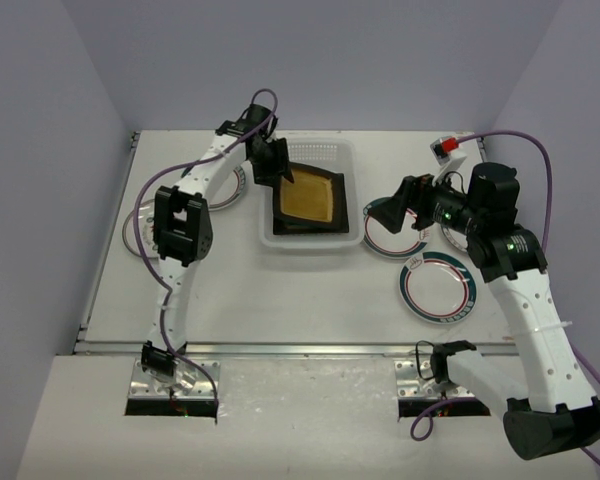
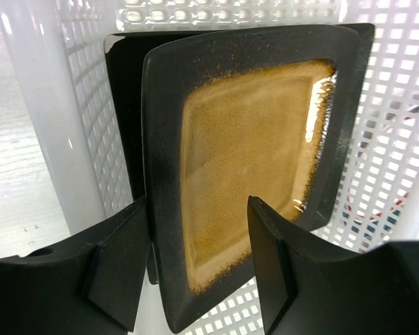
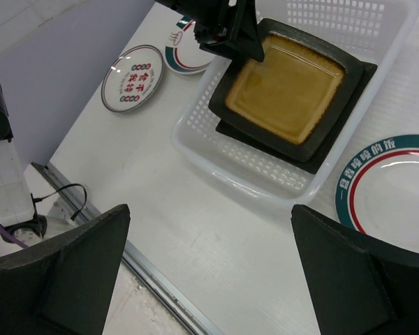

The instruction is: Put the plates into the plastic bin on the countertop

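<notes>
Two square plates lie stacked in the plastic bin (image 1: 310, 243), the amber plate (image 1: 310, 195) skewed on top of a darker one. The left hand (image 2: 199, 202) hangs over the amber plate's far-left corner, fingers spread and gripping nothing. Round plates sit on the worktop (image 1: 280, 300). The nearest round plate (image 3: 398, 195) lies just right of the bin, far below the right hand (image 3: 209, 209), whose fingers are wide apart and empty. The right arm looks best placed to take it, with the bin to its left.
</notes>
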`<act>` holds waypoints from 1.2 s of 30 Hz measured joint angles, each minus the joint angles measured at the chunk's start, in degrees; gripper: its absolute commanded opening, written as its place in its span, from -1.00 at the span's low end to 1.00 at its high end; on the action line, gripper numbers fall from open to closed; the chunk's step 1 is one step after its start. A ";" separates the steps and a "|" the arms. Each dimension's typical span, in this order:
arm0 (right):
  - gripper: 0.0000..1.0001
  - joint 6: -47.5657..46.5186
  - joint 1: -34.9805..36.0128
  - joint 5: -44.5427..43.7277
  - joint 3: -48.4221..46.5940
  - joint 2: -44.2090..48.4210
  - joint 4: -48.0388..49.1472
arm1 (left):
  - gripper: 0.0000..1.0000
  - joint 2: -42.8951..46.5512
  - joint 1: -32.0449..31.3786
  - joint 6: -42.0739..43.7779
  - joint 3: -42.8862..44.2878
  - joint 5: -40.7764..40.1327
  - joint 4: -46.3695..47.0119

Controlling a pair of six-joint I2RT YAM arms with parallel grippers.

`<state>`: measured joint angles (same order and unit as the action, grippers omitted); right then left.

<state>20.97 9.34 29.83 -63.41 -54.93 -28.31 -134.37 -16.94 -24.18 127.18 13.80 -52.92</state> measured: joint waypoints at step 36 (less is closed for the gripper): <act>0.98 0.21 0.00 0.58 1.27 -1.28 2.42 | 1.00 10.18 -3.85 0.76 0.10 -13.65 1.63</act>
<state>21.18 9.34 30.41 -62.14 -56.21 -25.90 -124.19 -20.79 -23.42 127.28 0.15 -51.30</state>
